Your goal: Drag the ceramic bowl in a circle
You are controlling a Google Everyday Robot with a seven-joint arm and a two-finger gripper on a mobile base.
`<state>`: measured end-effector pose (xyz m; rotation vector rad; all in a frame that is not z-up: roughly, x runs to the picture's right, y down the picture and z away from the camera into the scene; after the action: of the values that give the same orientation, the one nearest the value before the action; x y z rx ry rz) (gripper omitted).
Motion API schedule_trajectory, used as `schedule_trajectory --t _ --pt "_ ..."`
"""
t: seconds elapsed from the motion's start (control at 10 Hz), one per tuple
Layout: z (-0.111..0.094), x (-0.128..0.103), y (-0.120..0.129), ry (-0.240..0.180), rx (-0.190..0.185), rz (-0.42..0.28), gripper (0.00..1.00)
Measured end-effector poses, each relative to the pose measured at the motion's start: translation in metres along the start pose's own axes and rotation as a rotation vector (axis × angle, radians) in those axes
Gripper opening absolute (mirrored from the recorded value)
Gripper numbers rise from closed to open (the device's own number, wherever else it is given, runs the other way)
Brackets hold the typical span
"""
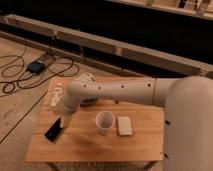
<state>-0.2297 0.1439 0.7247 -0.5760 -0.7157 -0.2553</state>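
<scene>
One camera view: a white robot arm (120, 91) reaches from the right edge of the frame across a wooden tabletop (100, 147) to its left half.
Hand: the hand (64, 120) hangs off the arm's bent wrist and points down at the left-hand part of the tabletop; whether it is released or clenched cannot be told, and nothing can be seen in its grasp.
Ceramic bowl: the ceramic bowl (90, 102) shows only as a dark sliver under the arm, toward the back of the tabletop. It is right of the hand and apart from it, and the arm hides most of it.
Cup: a white cup (104, 121) stands upright near the middle of the tabletop, in front of the bowl and to the right of the hand.
White block: a pale white block (124, 125) lies just beside the cup, on its right.
Black object: a flat black object (53, 131) lies aslant near the left front corner, just below the hand; contact between the two cannot be made out.
Packet: a crumpled pale packet (55, 97) sits at the back left, beside the wrist.
Floor: dark cables (20, 75) loop around a small black box (36, 66) on the floor to the left of the tabletop.
</scene>
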Motion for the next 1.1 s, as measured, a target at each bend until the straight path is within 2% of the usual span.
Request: schedule_trajectory --t 0.3,0.7,1.1 --pt "-0.002 0.006 -0.002 0.011 -0.001 0.000 0.66" --pt "-0.009 0.083 -0.019 0.105 -0.023 -0.014 0.66" --pt "-0.008 0.163 -0.042 0.188 -0.024 -0.019 0.66"
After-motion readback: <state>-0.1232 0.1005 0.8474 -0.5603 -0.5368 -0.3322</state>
